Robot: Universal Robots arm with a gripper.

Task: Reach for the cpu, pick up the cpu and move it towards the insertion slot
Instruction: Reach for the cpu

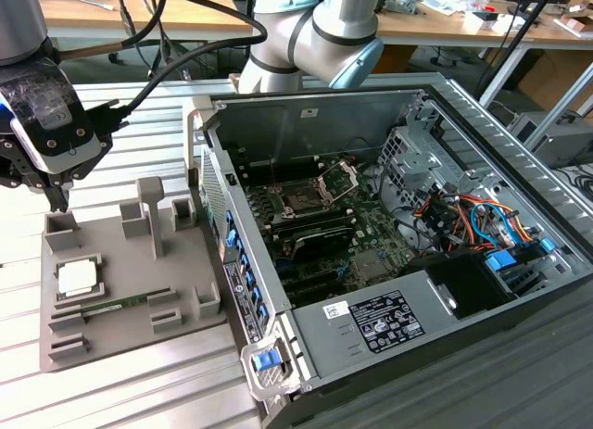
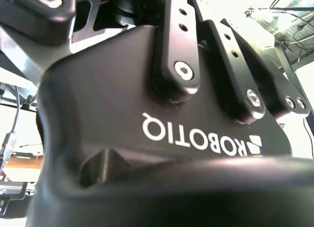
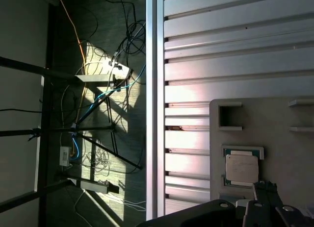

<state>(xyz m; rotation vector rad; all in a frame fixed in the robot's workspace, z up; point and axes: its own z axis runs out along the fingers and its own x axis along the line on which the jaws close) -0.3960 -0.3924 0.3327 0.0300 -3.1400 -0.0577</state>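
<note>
The end effector [image 1: 56, 195] hung above the far left corner of the grey tray [image 1: 125, 329], at the exterior view's left, over the slatted tabletop [image 1: 130, 174]. It was clenched shut, and nothing showed in its grip. The cpu [image 1: 77, 278] lay flat in its shallow recess near the tray's left edge, pale top upward. In the first wrist view the cpu [image 3: 241, 168] sat just beside the dark end effector hardware, not under it. The reach therefore looked unfinished.

The insertion slot [image 1: 302, 201] lay well apart to the exterior view's right, inside the open computer case [image 1: 306, 103], with its hinged bracket [image 1: 339, 177] raised.

Several things could have gone wrong from here. A descent off-centre would likely have struck the recess wall or one of the tray's upright posts [image 1: 150, 211]. The chip being thin and flat, a shallow grip might have tilted it or let it slip. A low carry risked clipping the case wall standing between tray and slot.
</note>
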